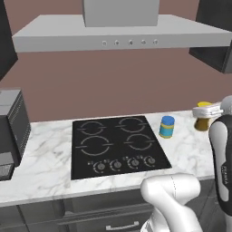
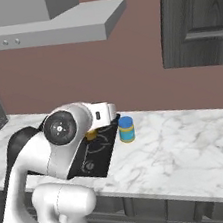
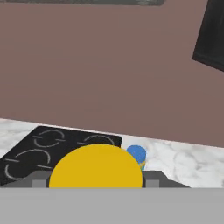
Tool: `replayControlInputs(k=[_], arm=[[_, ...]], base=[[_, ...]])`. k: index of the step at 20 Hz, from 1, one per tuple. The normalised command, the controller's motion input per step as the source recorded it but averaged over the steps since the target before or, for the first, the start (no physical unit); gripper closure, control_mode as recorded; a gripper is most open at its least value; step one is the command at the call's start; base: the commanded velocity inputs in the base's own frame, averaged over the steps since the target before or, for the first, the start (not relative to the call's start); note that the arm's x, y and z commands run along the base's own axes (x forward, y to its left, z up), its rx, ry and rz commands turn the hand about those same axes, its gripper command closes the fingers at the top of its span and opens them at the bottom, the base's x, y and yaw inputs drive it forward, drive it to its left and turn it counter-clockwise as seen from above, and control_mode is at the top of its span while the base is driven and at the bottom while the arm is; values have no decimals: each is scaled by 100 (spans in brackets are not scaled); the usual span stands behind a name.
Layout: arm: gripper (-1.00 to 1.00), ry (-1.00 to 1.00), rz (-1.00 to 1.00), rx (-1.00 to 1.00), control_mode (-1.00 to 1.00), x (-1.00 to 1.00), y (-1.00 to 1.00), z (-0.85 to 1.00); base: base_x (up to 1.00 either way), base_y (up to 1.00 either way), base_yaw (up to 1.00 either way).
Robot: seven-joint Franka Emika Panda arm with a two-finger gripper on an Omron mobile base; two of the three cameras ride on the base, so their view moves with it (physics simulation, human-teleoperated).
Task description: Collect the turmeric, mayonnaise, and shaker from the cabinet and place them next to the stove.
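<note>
Turmeric in transit
The gripper clamps the turmeric in the air, in front of the mayonnaise and stove.

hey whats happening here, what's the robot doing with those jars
The white arm is carrying the turmeric jar, the one with the yellow lid, through the air in front of the stove. The gripper has it clamped between the fingers, and its yellow lid sits close up at the bottom of the hand view. The blue mayonnaise jar already stands on the counter beside the stove's right edge. The turmeric has not yet been set down.
</note>
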Motion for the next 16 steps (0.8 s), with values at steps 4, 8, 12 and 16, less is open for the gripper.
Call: replayControlInputs(k=[4, 8, 12, 16], arm=[[100, 0, 18, 0, -100, 23, -39, -74], [100, 3, 17, 0, -100, 20, -28, -87], [100, 3, 1, -1, -100, 15, 0, -63], [100, 0, 6, 0, -100, 30, 0, -52]], base=[[0, 0, 0], [0, 0, 0], [0, 0, 0], [0, 0, 0]])
